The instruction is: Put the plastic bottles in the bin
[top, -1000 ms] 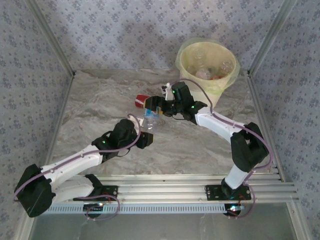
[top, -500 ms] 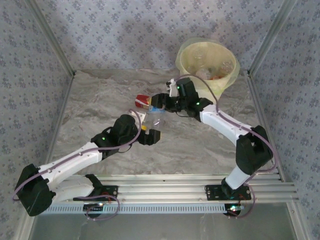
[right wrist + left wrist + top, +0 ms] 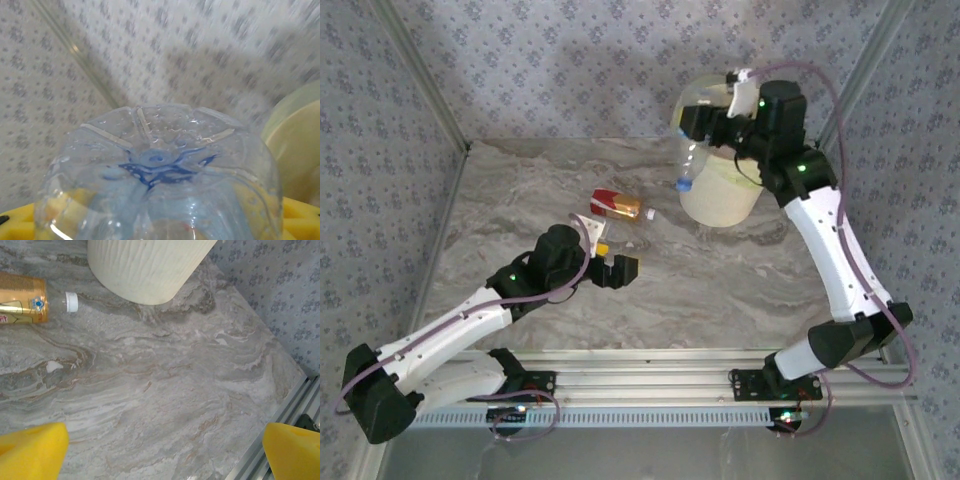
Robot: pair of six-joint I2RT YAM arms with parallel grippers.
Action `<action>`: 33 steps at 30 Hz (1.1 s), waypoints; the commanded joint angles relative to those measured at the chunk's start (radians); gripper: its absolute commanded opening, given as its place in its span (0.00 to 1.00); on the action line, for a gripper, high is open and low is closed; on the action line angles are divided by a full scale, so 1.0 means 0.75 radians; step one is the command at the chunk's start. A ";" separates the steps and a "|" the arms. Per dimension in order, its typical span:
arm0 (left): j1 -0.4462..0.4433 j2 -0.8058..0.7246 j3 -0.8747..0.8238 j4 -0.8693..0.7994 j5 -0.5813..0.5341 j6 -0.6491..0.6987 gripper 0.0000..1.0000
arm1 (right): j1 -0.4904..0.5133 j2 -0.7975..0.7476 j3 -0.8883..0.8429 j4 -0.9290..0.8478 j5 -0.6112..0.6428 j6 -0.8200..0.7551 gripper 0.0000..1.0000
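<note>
Marble table (image 3: 520, 190): right gripper (image 3: 696, 124) clamps clear blue-capped bottle (image 3: 687, 160) cap-down at bin's (image 3: 720, 205) left rim; dropped here, it may fall outside. Left gripper (image 3: 616, 264) spread wide, empty, left of bin.

No complete text is legible. Ahead-left of the left gripper (image 3: 160, 452), the lying bottle (image 3: 15, 310) has a gold-orange label (image 3: 25, 292) with cropped red lettering and a small blue emblem, both unreadable
</note>
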 commanded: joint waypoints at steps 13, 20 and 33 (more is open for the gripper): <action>0.025 0.102 0.138 -0.193 -0.109 -0.004 1.00 | -0.173 0.578 0.740 -0.089 0.533 -0.296 0.64; 0.204 0.175 0.236 -0.344 -0.089 -0.083 0.98 | -0.203 0.768 0.895 -0.175 0.665 -0.475 0.65; 0.413 0.414 0.370 -0.330 -0.034 -0.036 1.00 | -0.245 0.762 0.811 -0.169 0.712 -0.560 0.92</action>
